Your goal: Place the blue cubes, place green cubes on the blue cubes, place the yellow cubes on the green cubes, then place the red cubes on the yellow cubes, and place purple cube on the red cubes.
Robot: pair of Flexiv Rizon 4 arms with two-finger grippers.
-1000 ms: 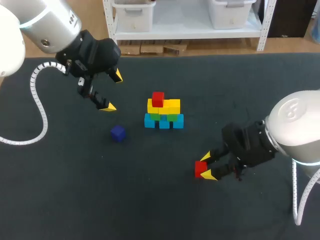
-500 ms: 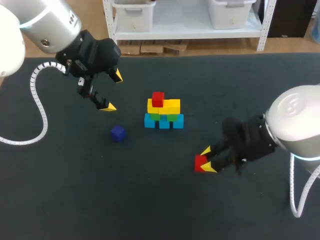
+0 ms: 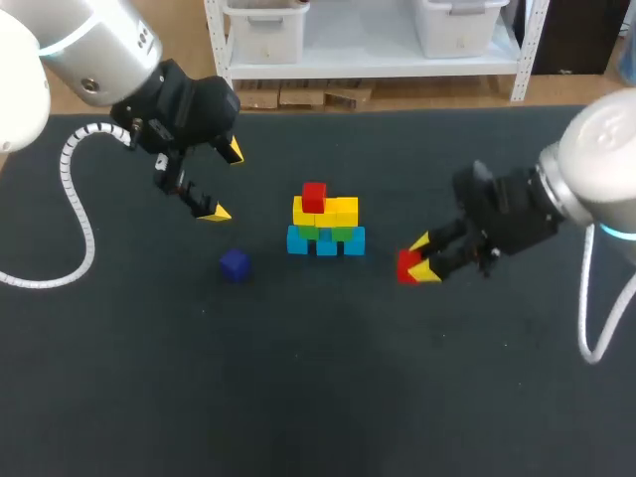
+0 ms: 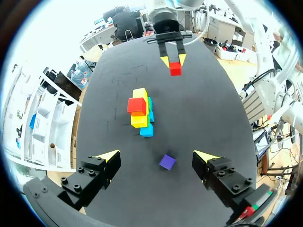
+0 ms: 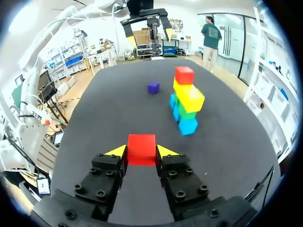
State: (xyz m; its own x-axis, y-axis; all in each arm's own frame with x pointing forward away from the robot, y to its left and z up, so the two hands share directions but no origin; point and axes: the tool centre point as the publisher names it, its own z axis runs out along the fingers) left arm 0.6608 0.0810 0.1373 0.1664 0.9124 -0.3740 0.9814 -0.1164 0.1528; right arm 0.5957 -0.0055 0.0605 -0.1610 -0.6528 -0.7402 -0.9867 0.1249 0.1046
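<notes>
1. Your right jaws are closed on a small red cube [image 3: 407, 265], one yellow tip against each side face. The right wrist view shows the cube sitting squarely between them.
2. The stack of coloured cubes [image 3: 326, 224] stands near the middle of the dark grey table [image 3: 497, 397]. It has light-blue cubes [image 3: 326, 245] at the bottom, green cubes [image 3: 341, 234] on those and yellow cubes [image 3: 343, 211] above. A seated red cube [image 3: 314, 195] already tops the nine o'clock half of the yellow row.
3. Take twelve o'clock as the table's far edge in the head view. From the right jaws the stack lies at about ten o'clock, near but clearly apart. The free seat looks to be the bare yellow top at three o'clock of the seated red cube.
4. A cube has no long axis to mind, so what counts is the yellow row, which runs nine to three o'clock. You will likely want the held cube's faces square to that line before it goes down.
5. Your right arm is the nearer one for this placement and already carries the piece.
6. Your left jaws stand wide apart and empty at about ten o'clock of the stack, well clear of it.
7. The small purple cube [image 3: 235, 264] lies loose on the table at about eight o'clock of the stack and six o'clock of the left jaws. The left arm is nearer to it for the last layer.
8. The likely risk is a sideways nudge against the seated red cube, which could shift the upper layers
</notes>
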